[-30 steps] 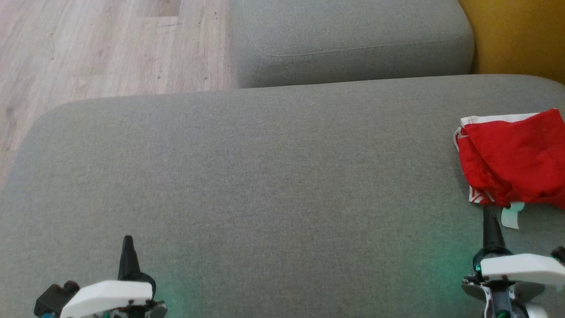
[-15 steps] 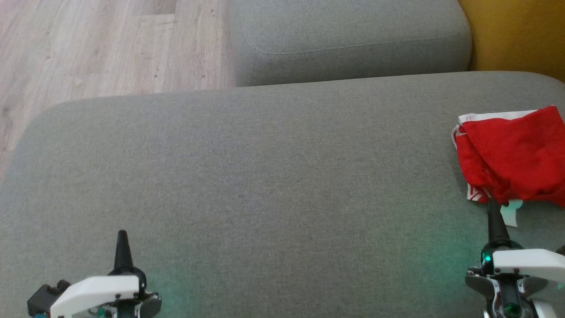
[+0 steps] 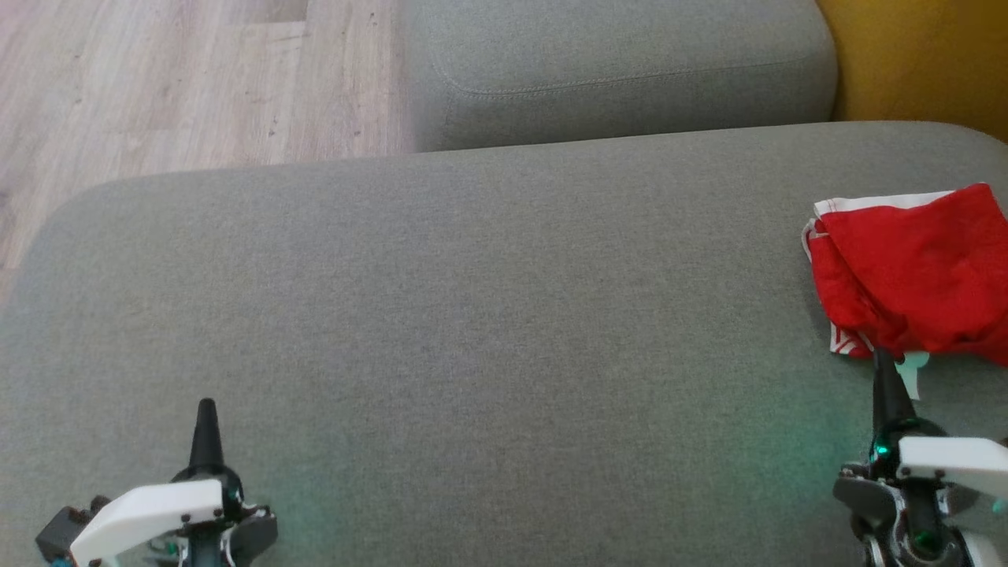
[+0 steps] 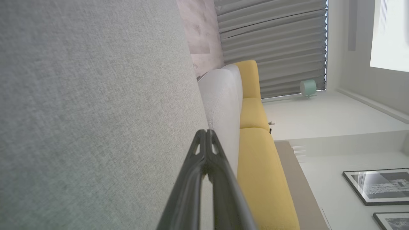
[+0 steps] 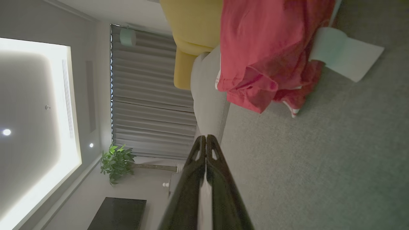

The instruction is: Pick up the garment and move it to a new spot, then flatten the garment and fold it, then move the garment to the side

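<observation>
Two grippers are showing low in the head view over the grey sofa cushion, both with their dark fingers pressed together and holding nothing. The left gripper is pointing up the cushion, well apart from the red garment, which is lying bunched at the cushion's right edge. The right gripper is pointing at the garment's near hem, just beside its white tag
</observation>
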You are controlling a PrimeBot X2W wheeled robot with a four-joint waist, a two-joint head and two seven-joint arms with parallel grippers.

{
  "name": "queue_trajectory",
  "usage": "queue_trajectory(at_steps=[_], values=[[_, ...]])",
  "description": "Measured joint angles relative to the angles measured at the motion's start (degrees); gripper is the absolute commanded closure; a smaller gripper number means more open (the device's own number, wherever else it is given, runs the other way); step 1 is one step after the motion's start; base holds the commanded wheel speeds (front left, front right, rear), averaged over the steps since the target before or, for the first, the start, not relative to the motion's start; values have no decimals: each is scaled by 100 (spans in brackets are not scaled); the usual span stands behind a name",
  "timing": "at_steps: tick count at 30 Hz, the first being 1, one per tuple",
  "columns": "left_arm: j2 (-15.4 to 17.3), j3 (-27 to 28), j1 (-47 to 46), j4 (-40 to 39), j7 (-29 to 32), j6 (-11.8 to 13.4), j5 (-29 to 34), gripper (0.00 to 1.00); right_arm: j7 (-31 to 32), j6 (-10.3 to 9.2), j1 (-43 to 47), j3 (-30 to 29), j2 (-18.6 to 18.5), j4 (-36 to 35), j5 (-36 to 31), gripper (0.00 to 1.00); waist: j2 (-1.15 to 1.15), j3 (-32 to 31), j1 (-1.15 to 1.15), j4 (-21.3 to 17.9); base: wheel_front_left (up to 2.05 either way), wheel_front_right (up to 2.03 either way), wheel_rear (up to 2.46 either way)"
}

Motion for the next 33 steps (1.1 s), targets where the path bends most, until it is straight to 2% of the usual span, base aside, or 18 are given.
queue_trajectory(at_steps=[18, 33], values=[[-4, 222, -115, -78, 259, -120, -979, 100, 310, 0, -168, -123, -1, -24, 1154, 100, 0, 42, 0, -64, 0, 0, 0], [-8, 244, -116, -77, 259, -120, -1002, 100, 310, 0, -168, -131, -1, -23, 1190, 100, 0, 42, -1, -64, 0, 0, 0]])
